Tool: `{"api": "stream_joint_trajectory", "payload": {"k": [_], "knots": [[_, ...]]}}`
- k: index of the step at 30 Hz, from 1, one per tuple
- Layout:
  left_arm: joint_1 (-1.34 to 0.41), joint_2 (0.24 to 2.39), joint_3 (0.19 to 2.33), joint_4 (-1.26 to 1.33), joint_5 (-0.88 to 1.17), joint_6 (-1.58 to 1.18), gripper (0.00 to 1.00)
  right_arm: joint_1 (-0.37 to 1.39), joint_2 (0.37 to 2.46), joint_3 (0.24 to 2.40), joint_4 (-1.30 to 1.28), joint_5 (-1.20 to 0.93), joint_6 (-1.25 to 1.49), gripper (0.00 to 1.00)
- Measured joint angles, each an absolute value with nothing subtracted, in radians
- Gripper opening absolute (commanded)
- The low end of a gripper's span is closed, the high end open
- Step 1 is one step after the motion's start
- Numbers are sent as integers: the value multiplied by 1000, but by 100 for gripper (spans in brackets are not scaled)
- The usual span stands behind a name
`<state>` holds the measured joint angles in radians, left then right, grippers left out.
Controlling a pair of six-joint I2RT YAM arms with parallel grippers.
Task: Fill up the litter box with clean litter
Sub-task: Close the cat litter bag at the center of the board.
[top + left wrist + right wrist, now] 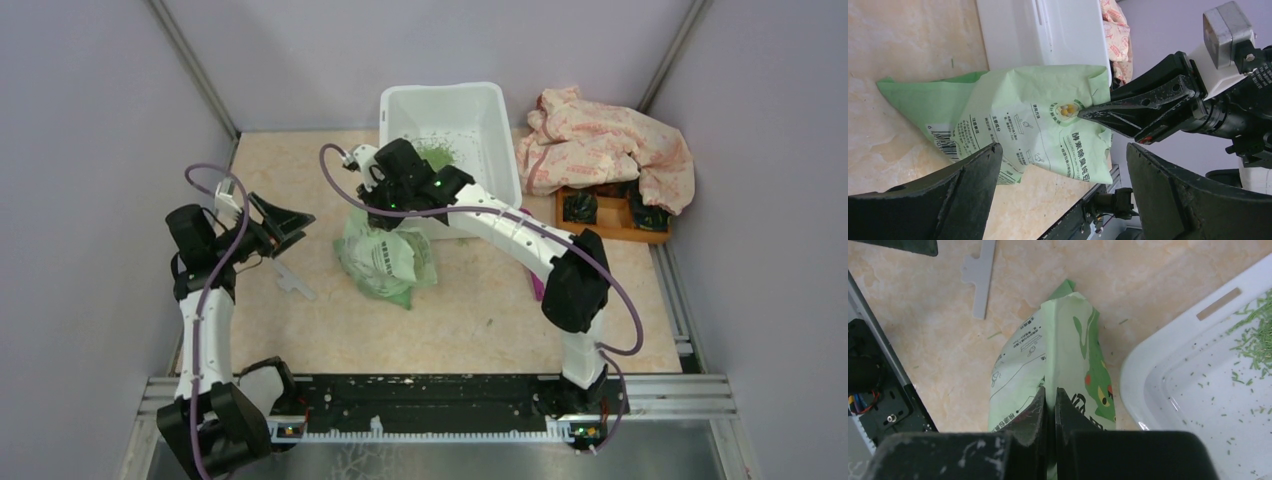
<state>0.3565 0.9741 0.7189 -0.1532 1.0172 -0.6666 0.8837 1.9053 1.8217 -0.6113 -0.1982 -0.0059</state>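
The litter box (495,125) is a white tub at the back of the table. Clean litter (437,152), small green granules, lies in a thin patch and scattered bits at its near-left inside, and also shows in the right wrist view (1255,335). A green-and-white printed bag (385,258) stands on the table just in front of the box's left corner. My right gripper (1051,395) is shut on the bag's top fold (1058,355). My left gripper (1063,170) is open and empty, left of the bag (1033,120) and apart from it.
A pink printed cloth (605,150) lies over a small wooden tray (610,215) at the back right. A flat grey plastic piece (292,280) lies near my left gripper. A bit of a magenta scoop (537,288) shows under my right arm.
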Motion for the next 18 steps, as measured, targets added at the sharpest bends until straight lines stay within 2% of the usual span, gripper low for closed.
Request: {"api": "stream_joint_trajectory", "payload": {"k": [4, 14, 18], "knots": [[356, 937, 706, -154, 1022, -676, 99, 891, 1912, 1893, -687, -185, -27, 0], [356, 849, 702, -168, 1039, -683, 99, 936, 1968, 2289, -1016, -268, -99, 0], [356, 802, 673, -157, 1056, -692, 99, 941, 1968, 2352, -1089, -272, -138, 0]]}}
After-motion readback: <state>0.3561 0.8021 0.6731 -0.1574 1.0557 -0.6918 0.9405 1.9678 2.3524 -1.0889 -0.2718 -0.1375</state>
